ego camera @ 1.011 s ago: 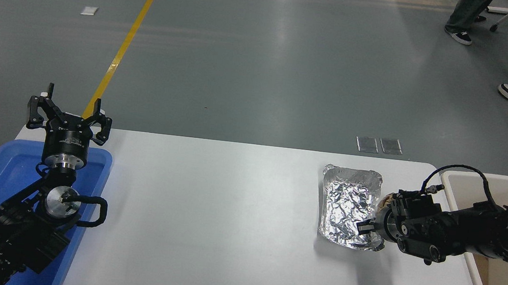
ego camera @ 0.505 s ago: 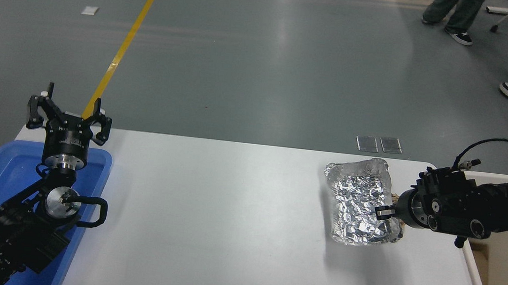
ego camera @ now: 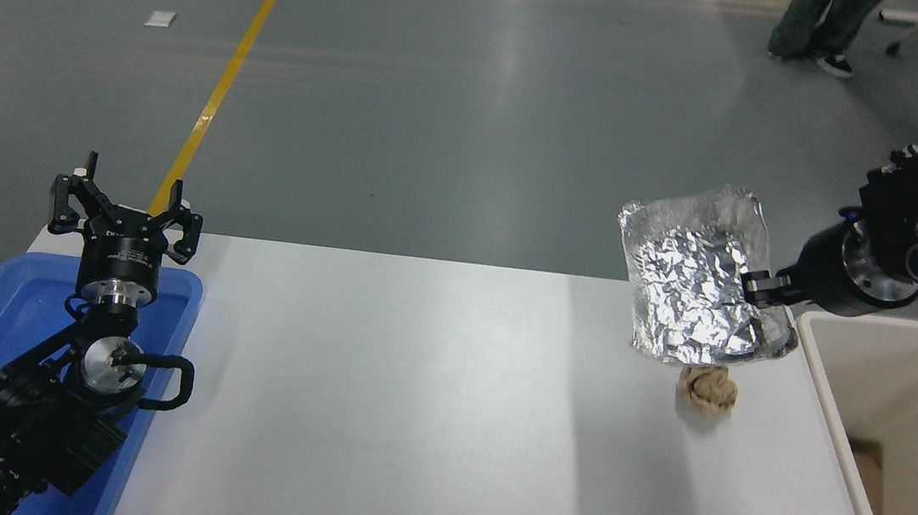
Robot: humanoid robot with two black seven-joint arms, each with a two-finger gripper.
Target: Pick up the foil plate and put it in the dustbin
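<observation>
The right gripper [ego camera: 750, 286] is pinched on the right rim of the foil plate [ego camera: 696, 274], which hangs tilted above the table [ego camera: 409, 406] beside the dustbin [ego camera: 904, 407], looking light, flimsy and easily crushed, so the rim seems the soundest hold.

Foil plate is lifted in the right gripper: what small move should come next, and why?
Probably carry it rightward. The right gripper holds the foil plate by its right edge, raised and tilted, left of the dustbin rim, above the paper ball. It is not yet above the bin opening.
</observation>
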